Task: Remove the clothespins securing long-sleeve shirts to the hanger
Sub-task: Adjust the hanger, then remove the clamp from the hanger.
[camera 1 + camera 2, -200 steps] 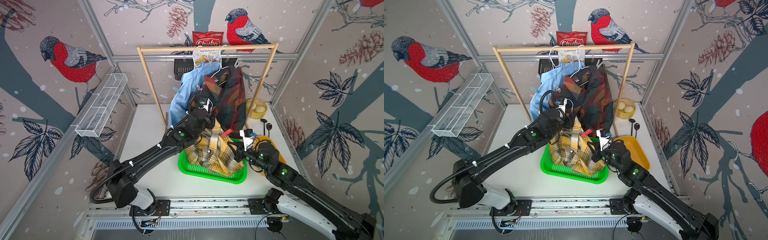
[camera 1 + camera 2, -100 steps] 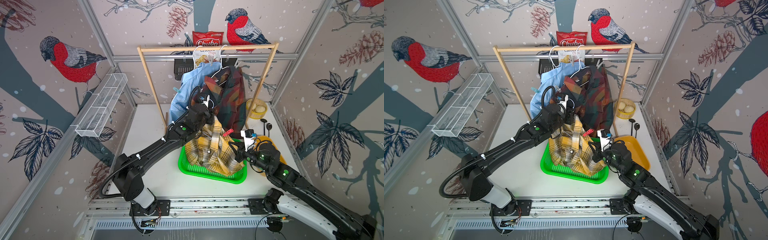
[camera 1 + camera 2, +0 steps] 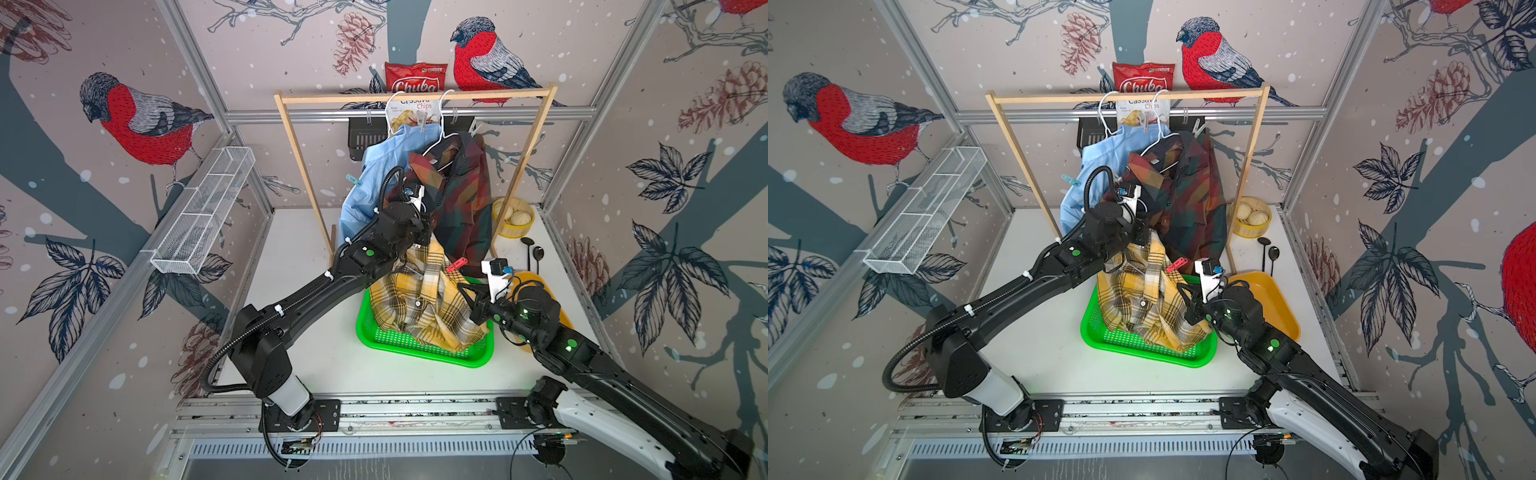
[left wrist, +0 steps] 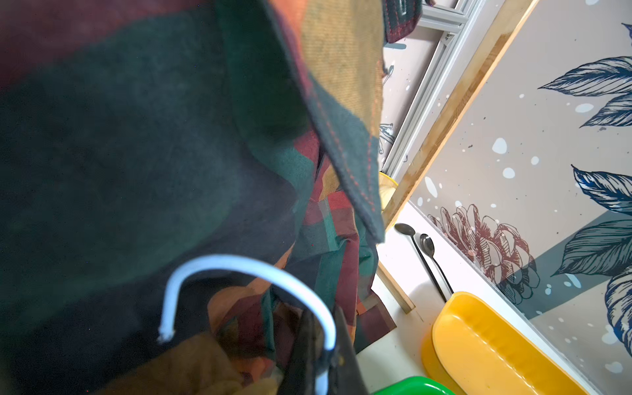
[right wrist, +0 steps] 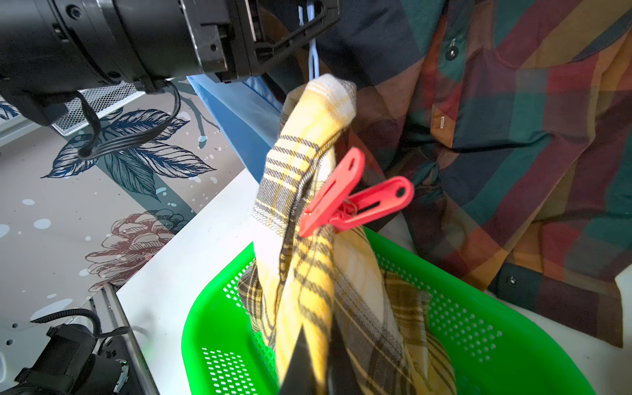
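Observation:
My left gripper (image 4: 323,328) is shut on the white wire hook of a hanger (image 4: 239,265), close against the dark plaid shirt (image 3: 457,187). From that hanger the yellow plaid shirt (image 3: 424,299) droops into the green basket (image 3: 415,351). A red clothespin (image 5: 352,198) is clipped on the shirt's upper fold. My right gripper (image 5: 318,323) is shut on the yellow plaid fabric below the pin. On the rack hangs the light blue shirt (image 3: 374,174), with a teal clothespin (image 3: 353,179) and a pale one (image 3: 422,122).
The wooden rack (image 3: 415,97) stands at the back with a chips bag (image 3: 415,79) behind it. A yellow tray (image 3: 1271,299), two spoons (image 3: 1266,249) and a steamer of buns (image 3: 1250,214) lie to the right. A wire shelf (image 3: 203,216) hangs on the left wall.
My left gripper has shifted a little at the same height and closed on the hanger hook. The right arm has stayed in place.

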Action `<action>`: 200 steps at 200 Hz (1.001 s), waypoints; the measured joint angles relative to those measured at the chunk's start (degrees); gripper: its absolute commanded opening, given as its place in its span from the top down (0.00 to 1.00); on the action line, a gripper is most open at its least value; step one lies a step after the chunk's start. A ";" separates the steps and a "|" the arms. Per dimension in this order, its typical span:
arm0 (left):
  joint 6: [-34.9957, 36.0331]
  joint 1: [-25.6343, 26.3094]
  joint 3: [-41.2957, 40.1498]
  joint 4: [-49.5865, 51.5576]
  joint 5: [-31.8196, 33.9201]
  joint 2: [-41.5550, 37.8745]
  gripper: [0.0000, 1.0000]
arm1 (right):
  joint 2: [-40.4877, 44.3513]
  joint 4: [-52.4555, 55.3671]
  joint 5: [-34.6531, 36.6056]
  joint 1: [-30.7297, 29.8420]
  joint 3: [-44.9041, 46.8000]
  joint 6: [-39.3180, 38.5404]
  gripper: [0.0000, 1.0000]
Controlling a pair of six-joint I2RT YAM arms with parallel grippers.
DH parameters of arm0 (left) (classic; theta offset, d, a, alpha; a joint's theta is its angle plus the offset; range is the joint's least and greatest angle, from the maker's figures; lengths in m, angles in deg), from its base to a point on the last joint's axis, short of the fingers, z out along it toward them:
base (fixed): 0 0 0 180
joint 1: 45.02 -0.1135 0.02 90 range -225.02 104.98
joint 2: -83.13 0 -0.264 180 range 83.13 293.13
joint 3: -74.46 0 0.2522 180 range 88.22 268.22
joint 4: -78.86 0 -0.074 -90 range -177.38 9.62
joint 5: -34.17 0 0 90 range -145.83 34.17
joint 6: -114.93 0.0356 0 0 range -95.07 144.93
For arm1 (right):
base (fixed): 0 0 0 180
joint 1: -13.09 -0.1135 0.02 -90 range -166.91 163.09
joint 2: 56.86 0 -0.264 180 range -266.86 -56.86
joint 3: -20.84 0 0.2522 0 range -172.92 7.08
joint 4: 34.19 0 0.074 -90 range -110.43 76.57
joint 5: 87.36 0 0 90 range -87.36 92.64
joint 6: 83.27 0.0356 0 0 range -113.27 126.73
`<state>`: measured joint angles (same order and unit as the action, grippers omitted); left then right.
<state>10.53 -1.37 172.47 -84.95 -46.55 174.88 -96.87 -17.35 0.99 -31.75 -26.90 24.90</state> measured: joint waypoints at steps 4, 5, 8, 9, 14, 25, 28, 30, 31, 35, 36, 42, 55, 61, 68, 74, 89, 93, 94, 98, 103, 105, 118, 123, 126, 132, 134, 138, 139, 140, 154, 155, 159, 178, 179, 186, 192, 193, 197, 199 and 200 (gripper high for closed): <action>0.00 0.00 0.00 0.00 0.00 0.00 1.00 | 0.04 -0.02 0.00 0.00 0.00 0.00 1.00; 0.00 0.00 0.00 0.00 0.00 0.00 1.00 | 0.04 -0.02 0.00 0.00 0.00 0.00 1.00; 0.00 0.00 0.00 0.02 0.00 0.00 1.00 | 0.11 -0.02 0.02 0.00 -0.02 0.00 1.00; 0.00 0.00 0.00 0.04 0.00 0.00 1.00 | 0.11 -0.02 0.02 0.00 -0.02 0.00 1.00; 0.00 0.00 0.04 0.20 0.00 0.00 1.00 | 0.15 -0.02 0.00 0.00 -0.02 0.00 1.00; 0.13 0.00 0.13 0.70 0.15 -0.02 1.00 | 0.22 0.00 -0.04 0.00 -0.02 0.00 0.90; 0.17 0.00 0.20 0.90 0.26 -0.04 1.00 | 0.22 0.00 -0.04 0.00 -0.02 0.00 0.85; 0.17 0.00 0.22 0.96 0.35 -0.07 1.00 | 0.22 0.00 -0.09 0.00 -0.02 0.00 0.80; 0.17 0.00 0.22 1.01 0.42 -0.11 1.00 | 0.22 0.00 -0.09 0.00 -0.02 0.02 0.78; 0.20 0.00 0.22 1.16 0.59 -0.17 1.00 | 0.22 0.00 -0.22 0.00 -0.02 0.02 0.70; 0.20 0.00 0.22 1.20 0.66 -0.20 1.00 | 0.22 0.00 -0.22 0.00 -0.02 0.04 0.67; 0.20 0.00 0.22 1.51 1.05 -0.46 1.00 | 0.24 -0.04 -0.26 0.00 -0.02 0.04 0.55; 0.15 0.02 0.20 2.10 1.79 -1.22 1.00 | 0.44 -0.26 -0.44 0.00 -0.07 0.02 0.32; 0.15 0.02 0.11 2.32 2.45 -1.77 1.00 | 0.61 -0.44 -0.57 0.00 -0.07 0.04 0.26; 0.15 0.02 0.02 2.56 3.08 -2.45 1.00 | 0.94 -0.50 -0.72 0.00 -0.07 0.04 0.21; 0.15 0.02 -0.22 2.56 3.50 -3.04 1.00 | 1.31 -0.52 -0.85 0.00 -0.07 0.07 0.17; 0.13 0.02 -1.51 2.60 5.25 -4.74 1.00 | 2.67 -0.92 -1.25 0.07 -0.07 0.37 0.07; 0.13 0.02 -1.95 2.73 5.68 -5.16 1.00 | 3.02 -0.98 -1.36 0.17 -0.09 0.57 0.05; 0.15 0.02 -2.14 2.73 5.79 -5.35 1.00 | 3.21 -1.05 -1.40 0.24 -0.09 0.70 0.05; 0.13 0.02 -2.67 2.80 6.03 -5.79 1.00 | 3.69 -1.14 -1.49 0.37 -0.09 1.09 0.03; 0.15 0.02 -3.45 2.84 6.29 -6.49 1.00 | 4.28 -1.29 -1.92 0.70 -0.09 1.40 0.00; 0.15 0.02 -3.76 2.93 6.43 -6.78 1.00 | 4.48 -1.33 -2.05 0.85 -0.09 1.33 0.00; 0.15 0.02 -5.57 3.08 7.15 -8.39 1.00 | 5.60 -2.23 -2.80 2.45 -0.13 1.66 0.00; 0.15 0.02 -6.25 2.99 7.23 -9.03 1.00 | 5.81 -2.60 -3.23 3.28 -0.20 2.01 0.00; 0.13 0.02 -6.58 3.06 7.26 -9.31 1.00 | 5.92 -2.86 -3.58 3.89 -0.28 2.45 0.00; 0.11 0.02 -7.43 2.99 7.30 -10.03 1.00 | 5.92 -3.34 -4.63 5.25 -0.52 3.17 0.00; 0.07 0.02 -7.76 2.91 7.30 -10.25 1.00 | 5.86 -3.52 -4.92 5.60 -0.57 3.15 0.00; -0.11 0.02 -8.28 2.86 7.30 -10.67 1.00 | 5.68 -4.02 -5.66 6.49 -0.70 3.19 0.00; -0.15 0.02 -8.39 2.86 7.30 -10.75 1.00 | 5.62 -4.11 -5.84 6.64 -0.74 3.21 0.00; -0.24 0.02 -8.66 2.84 7.30 -10.91 1.00 | 5.49 -4.33 -6.14 7.02 -0.79 3.28 0.00; -0.28 0.02 -10.71 2.51 7.30 -12.04 1.00 | 3.98 -5.92 -8.63 9.77 -1.20 4.59 0.00; -0.28 0.02 -10.91 2.45 7.30 -12.13 1.00 | 3.72 -6.10 -8.90 10.05 -1.27 4.61 0.00; -0.31 0.02 -11.37 2.45 7.28 -12.31 1.00 | 3.19 -6.49 -9.38 10.58 -1.38 4.72 0.00; -0.46 0.02 -13.22 2.12 7.21 -12.90 1.00 | -0.52 -8.68 -12.87 11.63 -1.99 6.01 0.00; -0.46 0.02 -13.33 2.12 7.21 -12.94 1.00 | -0.70 -8.76 -13.03 11.63 -2.01 6.01 0.00; -0.48 0.02 -13.81 2.03 7.19 -13.11 1.00 | -2.27 -9.62 -14.27 11.78 -2.12 6.05 0.00; -0.48 0.02 -14.12 1.90 7.19 -13.25 1.00 | -3.28 -10.10 -15.21 11.80 -2.12 6.27 0.01; -0.48 0.02 -14.16 1.86 7.19 -13.27 1.00 | -3.45 -10.14 -15.32 11.82 -2.12 6.29 0.01; -0.48 0.02 -14.40 1.64 7.19 -13.33 1.00 | -4.09 -10.43 -15.87 11.85 -2.12 6.45 0.01; -0.48 0.02 -14.49 1.53 7.19 -13.38 1.00 | -4.33 -10.56 -16.11 11.85 -2.14 6.54 0.01; -0.48 0.02 -14.51 1.49 7.19 -13.40 1.00 | -4.46 -10.62 -16.24 11.85 -2.16 6.60 0.01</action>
<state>10.05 -1.34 157.96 -83.46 -39.36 161.48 -101.33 -27.98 -15.25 -19.90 -29.06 31.50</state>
